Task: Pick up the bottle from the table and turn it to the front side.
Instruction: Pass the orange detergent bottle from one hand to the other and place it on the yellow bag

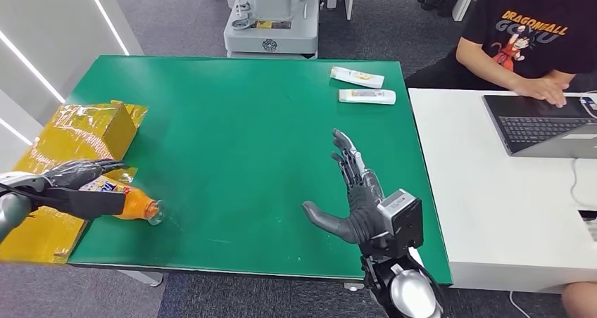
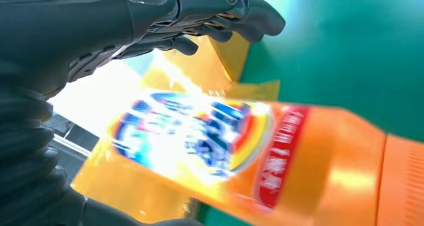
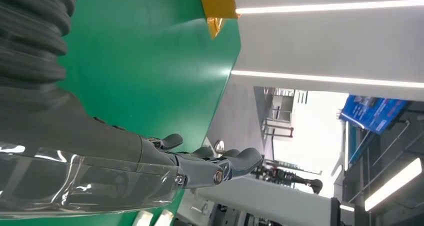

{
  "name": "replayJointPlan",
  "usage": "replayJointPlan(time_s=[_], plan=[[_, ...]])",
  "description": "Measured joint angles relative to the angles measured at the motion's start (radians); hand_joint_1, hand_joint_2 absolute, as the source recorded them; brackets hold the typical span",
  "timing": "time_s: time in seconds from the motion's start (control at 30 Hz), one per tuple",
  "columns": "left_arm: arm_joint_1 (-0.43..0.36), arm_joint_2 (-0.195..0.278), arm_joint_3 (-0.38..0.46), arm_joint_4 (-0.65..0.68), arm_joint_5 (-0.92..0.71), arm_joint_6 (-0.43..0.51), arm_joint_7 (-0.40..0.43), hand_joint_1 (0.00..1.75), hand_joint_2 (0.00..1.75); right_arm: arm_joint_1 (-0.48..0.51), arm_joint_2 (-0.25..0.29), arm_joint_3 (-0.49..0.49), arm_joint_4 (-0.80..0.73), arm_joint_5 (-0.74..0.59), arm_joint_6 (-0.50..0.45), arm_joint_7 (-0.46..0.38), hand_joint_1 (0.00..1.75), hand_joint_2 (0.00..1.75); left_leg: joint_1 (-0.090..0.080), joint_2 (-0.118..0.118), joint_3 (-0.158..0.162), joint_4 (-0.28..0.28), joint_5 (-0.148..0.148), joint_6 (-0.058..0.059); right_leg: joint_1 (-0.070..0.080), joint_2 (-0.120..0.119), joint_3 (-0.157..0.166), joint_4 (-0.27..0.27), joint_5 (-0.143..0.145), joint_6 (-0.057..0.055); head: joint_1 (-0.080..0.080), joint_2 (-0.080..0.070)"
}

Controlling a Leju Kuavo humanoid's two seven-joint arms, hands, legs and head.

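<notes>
Left hand (image 1: 74, 184): ours, open by the orange bottle (image 1: 130, 204) lying on the green worktop (image 1: 246, 135).
Right hand (image 1: 355, 198): ours, released, fingers spread.

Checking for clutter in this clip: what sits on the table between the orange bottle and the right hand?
Nothing: in the head view, bare green table runs from the bottle, beside the left hand, to the open right hand.

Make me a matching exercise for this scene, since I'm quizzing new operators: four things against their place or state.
Things:
1. orange bottle
2. right hand
3. two white tubes
4. laptop

Places or states:
a. on the white desk
b. far side of the green table
c. open, holding nothing
d. lying by the open left hand

Pairs: 1-d, 2-c, 3-b, 4-a
</notes>
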Motion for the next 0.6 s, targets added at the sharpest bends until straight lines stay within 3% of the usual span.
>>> replayJointPlan(time_s=[0.2, 0.5, 0.6], plan=[[-0.028, 0.058, -0.018, -0.110, 0.067, 0.001, 0.023, 0.00, 1.75, 0.007, 0.000, -0.001, -0.002, -0.002, 0.001, -0.009, 0.00, 1.75, 0.000, 0.000, 0.000, 0.000, 0.000, 0.000, 0.000, 0.000, 0.000, 0.000, 0.000, 0.000, 0.000, 0.000], [-0.091, 0.061, -0.039, -0.261, 0.219, 0.001, 0.038, 0.00, 1.75, 0.027, 0.000, -0.010, -0.013, 0.003, 0.005, -0.024, 0.00, 1.75, 0.000, 0.000, 0.000, 0.000, 0.001, -0.001, 0.000, 0.000, 0.000, 0.000, 0.001, -0.001, 0.000, 0.000], [-0.093, 0.061, -0.042, -0.296, 0.252, 0.042, 0.029, 0.00, 1.75, 0.033, 0.000, -0.011, -0.014, 0.005, 0.014, -0.024, 0.00, 1.75, 0.000, 0.000, 0.000, 0.000, 0.001, -0.001, 0.000, 0.000, 0.000, 0.000, 0.001, -0.001, 0.000, 0.000]])
